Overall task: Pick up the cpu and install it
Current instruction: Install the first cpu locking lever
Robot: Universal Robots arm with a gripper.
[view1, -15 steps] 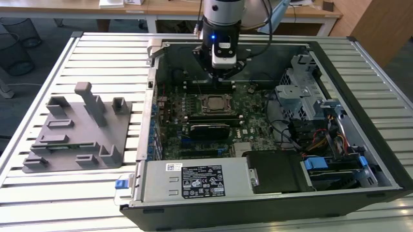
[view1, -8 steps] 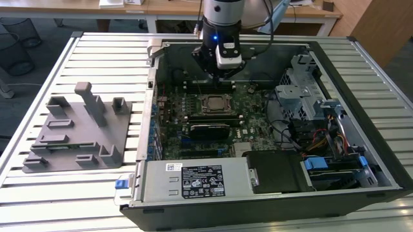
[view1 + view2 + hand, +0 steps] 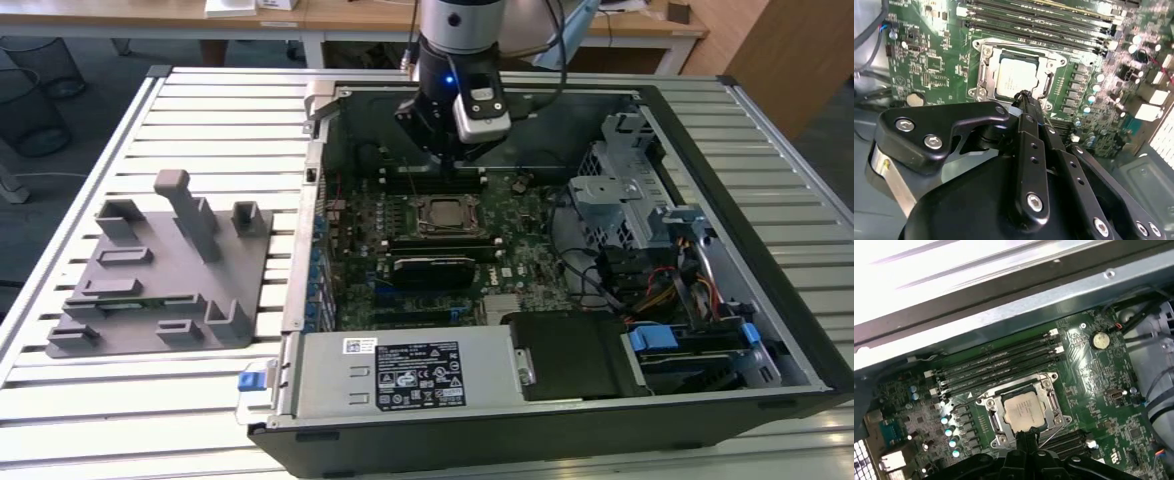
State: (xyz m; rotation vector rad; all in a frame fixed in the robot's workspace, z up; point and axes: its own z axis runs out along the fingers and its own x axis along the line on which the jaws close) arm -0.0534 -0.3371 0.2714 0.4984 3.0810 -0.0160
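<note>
Near the gripper (image 3: 1021,96), cpu (image 3: 1016,75) in its socket (image 3: 983,75)

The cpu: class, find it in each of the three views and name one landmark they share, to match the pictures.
Exterior view: cpu sits in the socket on the motherboard.
Second wrist view: cpu in the socket, just past the pincer tip.
First wrist view: cpu between pincer and memory slots.
Shared landmark: the memory slots beside the socket.

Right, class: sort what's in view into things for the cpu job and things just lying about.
Job: cpu, in the socket; gripper, close by it.
Lying about: grey fixture plate; memory slots; coin battery.
</note>
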